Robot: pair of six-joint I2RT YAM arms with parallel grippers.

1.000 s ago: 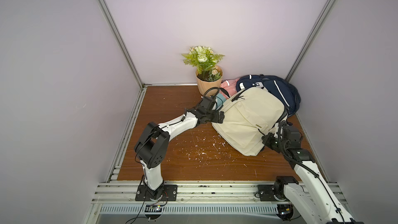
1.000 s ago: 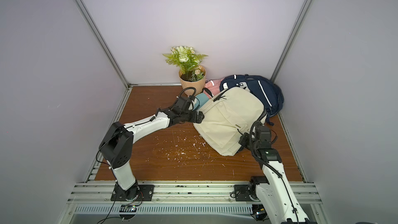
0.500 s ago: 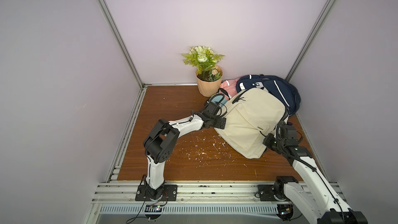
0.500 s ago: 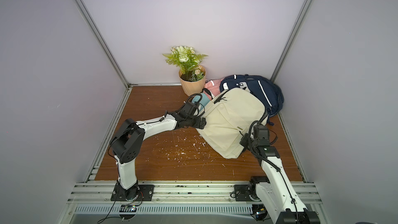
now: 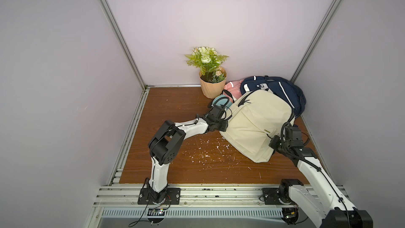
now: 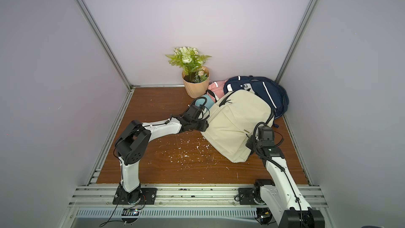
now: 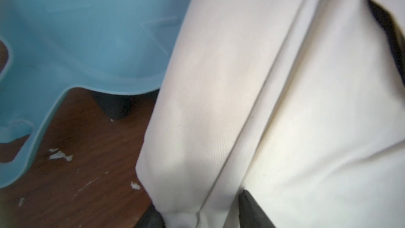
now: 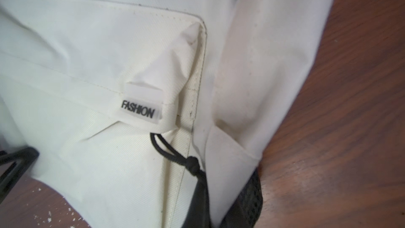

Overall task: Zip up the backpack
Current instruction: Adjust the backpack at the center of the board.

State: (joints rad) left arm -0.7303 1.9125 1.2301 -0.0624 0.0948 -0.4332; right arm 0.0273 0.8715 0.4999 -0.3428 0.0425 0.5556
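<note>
A cream backpack (image 5: pixel 256 123) (image 6: pixel 236 123) lies flat on the wooden floor, leaning on other bags behind it. My left gripper (image 5: pixel 223 126) (image 6: pixel 205 126) is at its left edge. In the left wrist view a fold of the cream fabric (image 7: pixel 197 128) fills the gap of the left gripper (image 7: pixel 201 216), with both dark fingers against it. My right gripper (image 5: pixel 274 143) (image 6: pixel 249 143) is at the bag's lower right side. In the right wrist view the right gripper (image 8: pixel 223 211) is shut on a fold of the cream fabric beside the black zipper pull cord (image 8: pixel 166 148), which runs out from under a "FASHION" label (image 8: pixel 140 108).
A potted plant (image 5: pixel 211 86) stands at the back wall. A navy backpack (image 5: pixel 276 88), a pink bag (image 5: pixel 233 86) and a light blue plastic item (image 5: pixel 221 101) (image 7: pixel 76 40) crowd the back right corner. White flecks litter the floor (image 5: pixel 206 152). Walls close in on three sides.
My left gripper has stayed at the backpack's left edge. The right gripper has stayed on the fabric.
</note>
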